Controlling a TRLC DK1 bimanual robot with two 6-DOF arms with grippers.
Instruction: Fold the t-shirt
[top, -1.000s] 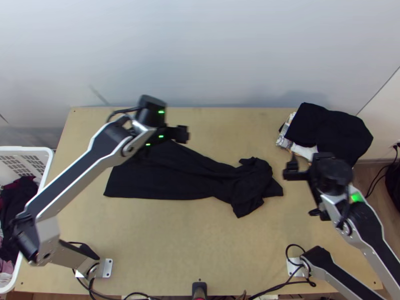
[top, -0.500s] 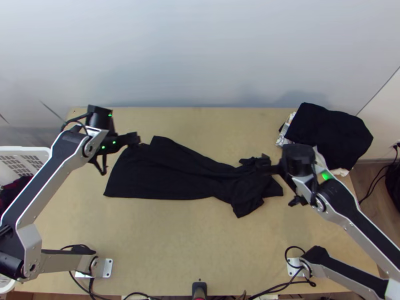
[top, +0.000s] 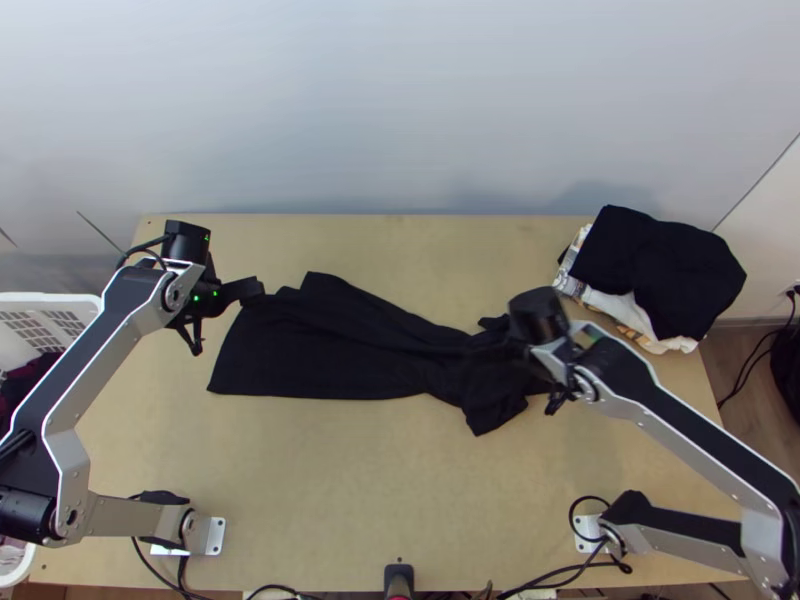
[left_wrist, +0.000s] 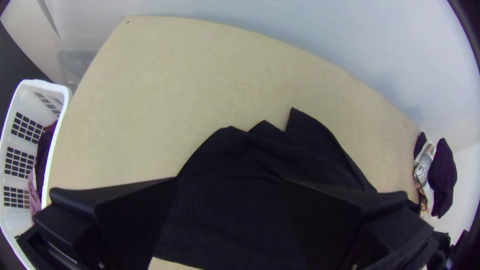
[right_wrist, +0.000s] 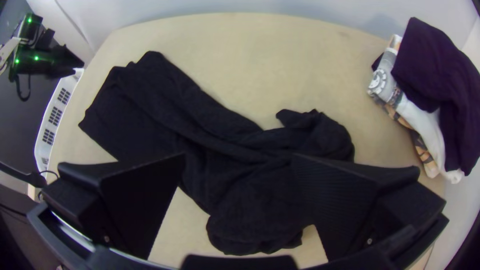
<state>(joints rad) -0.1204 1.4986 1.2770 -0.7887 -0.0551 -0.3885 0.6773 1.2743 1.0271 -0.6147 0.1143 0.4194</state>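
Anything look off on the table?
The black shirt looks askew: bunched at the end nearer the clothes stack, flatter at the other. The stack is uneven, pale cloth sticking out beneath its dark top.

And right now, no readable txt, labels, brands, nos. or signs in any of the pics, folks!
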